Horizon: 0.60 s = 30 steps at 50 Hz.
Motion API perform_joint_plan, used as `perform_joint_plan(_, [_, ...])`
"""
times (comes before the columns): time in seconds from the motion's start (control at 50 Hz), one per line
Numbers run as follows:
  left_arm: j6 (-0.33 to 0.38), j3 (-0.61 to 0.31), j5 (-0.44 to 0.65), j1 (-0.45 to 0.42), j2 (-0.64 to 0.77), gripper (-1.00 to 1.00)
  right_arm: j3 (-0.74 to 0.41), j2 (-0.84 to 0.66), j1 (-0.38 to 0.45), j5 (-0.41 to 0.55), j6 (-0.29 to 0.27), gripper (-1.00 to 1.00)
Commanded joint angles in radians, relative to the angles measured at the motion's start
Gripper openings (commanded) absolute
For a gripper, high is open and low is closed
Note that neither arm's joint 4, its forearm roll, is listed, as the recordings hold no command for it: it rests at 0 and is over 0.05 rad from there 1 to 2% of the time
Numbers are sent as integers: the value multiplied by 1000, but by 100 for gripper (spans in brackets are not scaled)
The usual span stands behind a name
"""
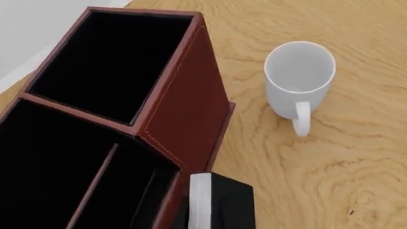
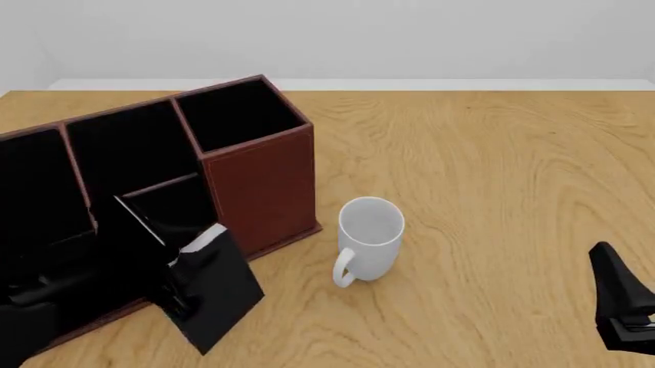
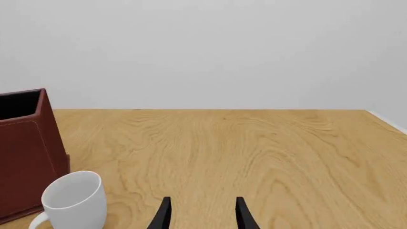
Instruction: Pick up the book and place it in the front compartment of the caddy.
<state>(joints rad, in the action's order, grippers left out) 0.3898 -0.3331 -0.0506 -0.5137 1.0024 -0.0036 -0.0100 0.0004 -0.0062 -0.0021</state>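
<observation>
The left gripper [image 2: 179, 295] is clamped on the book [image 2: 210, 295], held tilted above the table just beside the caddy [image 2: 261, 180], at its near edge. The right gripper [image 3: 200, 214] is parted, unladen, with bare table [image 2: 492, 199] around it. One mug [image 2: 369, 238] is counted.

A wooden worktop [image 2: 492, 169] seen from above. A reddish-brown caddy [image 2: 261, 180] with black compartments fills its left side, running toward the far edge. At the near-left corner the left gripper [image 2: 174, 287] (mostly a dark shape) holds a tilted black book [image 2: 215, 287] against the caddy's near wall. A white mug [image 2: 369, 238] stands upright mid-worktop. The right arm [image 2: 622, 303] enters at the near-right corner.
</observation>
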Motion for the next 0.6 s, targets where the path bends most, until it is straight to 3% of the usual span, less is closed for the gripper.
perform_joint_plan(0.02, [28,9,207,3,-194,-100,0,0,0,0,0,100])
perform_joint_plan(0.18, [55,-46,411,-18,-412,-100,0,0,0,0,0,100])
perform_joint_plan(0.6, [132,-224,610,-58,-570,-100,0,0,0,0,0,100])
